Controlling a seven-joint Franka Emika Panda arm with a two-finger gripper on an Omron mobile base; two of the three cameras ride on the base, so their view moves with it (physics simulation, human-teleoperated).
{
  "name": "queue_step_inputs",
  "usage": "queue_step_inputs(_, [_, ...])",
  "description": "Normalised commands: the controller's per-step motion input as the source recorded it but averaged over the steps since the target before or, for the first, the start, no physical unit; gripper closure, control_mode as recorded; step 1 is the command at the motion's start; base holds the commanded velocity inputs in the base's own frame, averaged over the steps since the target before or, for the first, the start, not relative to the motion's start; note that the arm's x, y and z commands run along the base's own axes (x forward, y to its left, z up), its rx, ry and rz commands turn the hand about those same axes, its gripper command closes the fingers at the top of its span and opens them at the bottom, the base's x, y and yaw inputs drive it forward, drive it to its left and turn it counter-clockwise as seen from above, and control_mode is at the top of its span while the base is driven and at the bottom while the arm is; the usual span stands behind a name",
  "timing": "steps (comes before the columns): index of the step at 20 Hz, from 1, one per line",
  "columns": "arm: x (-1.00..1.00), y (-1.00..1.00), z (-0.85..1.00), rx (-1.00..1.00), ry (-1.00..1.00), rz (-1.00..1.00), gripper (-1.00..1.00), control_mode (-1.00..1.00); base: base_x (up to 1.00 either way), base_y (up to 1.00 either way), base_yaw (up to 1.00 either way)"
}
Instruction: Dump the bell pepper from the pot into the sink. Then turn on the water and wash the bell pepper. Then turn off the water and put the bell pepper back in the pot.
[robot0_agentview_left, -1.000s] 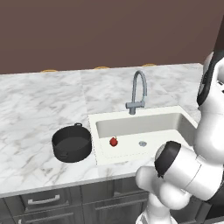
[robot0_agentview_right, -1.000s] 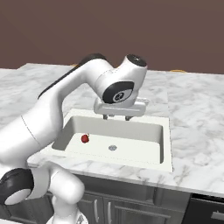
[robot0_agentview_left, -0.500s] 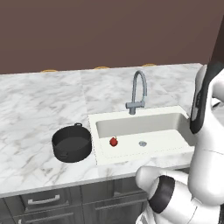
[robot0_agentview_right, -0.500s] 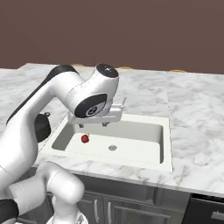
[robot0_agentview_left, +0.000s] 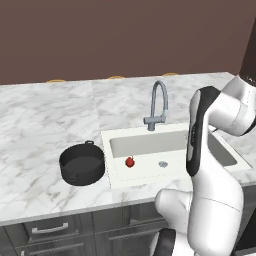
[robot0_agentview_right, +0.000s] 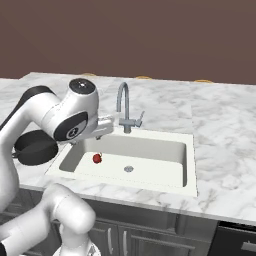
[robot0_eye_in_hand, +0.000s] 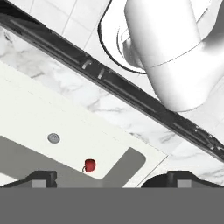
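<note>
**One red pepper in the sink, pot beside it on the marble**

One long counter (robot0_agentview_left: 45, 115) of grey-veined white marble runs across the room, backed by a plain dark brown wall (robot0_agentview_left: 125, 35). Going left to right in the left base view: the black pot (robot0_agentview_left: 82, 164) stands upright on the counter just beside the sink (robot0_agentview_left: 150, 142), with its dark inside showing. Next, the small red bell pepper (robot0_agentview_left: 129, 161) lies on the white sink floor, toward the pot's side and apart from the round metal drain (robot0_agentview_left: 162, 164). Behind the basin rises a curved grey tap (robot0_agentview_left: 158, 107). Dark cabinet fronts (robot0_agentview_left: 50, 232) sit under the counter. In the hand view the gripper (robot0_eye_in_hand: 112, 177) has its fingers spread wide, holding nothing, above the pepper.
</note>
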Motion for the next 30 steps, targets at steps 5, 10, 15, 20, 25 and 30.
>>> queue_step_inputs(5, [0.46, 1.0, 0.0, 0.0, 0.0, -0.4, -1.0, -1.0, 0.0, 0.0, 0.0])
queue_step_inputs(10, [0.45, 0.88, 0.0, 0.02, 0.06, -0.39, -1.0, -1.0, 0.0, 0.0, 0.0])
queue_step_inputs(15, [0.45, 0.54, 0.05, 0.06, 0.19, -0.19, -1.0, -1.0, 0.0, 0.0, 0.0])
queue_step_inputs(20, [0.82, 0.21, 0.15, 0.08, 0.32, 0.09, -1.0, -1.0, 0.0, 0.0, 0.0])
queue_step_inputs(25, [0.78, 0.19, 0.0, 0.0, 0.27, 0.4, -1.0, -1.0, 0.0, 0.0, 0.0])
queue_step_inputs(30, [0.53, 0.28, -0.15, -0.07, 0.07, 0.5, -1.0, -1.0, 0.0, 0.0, 0.0])
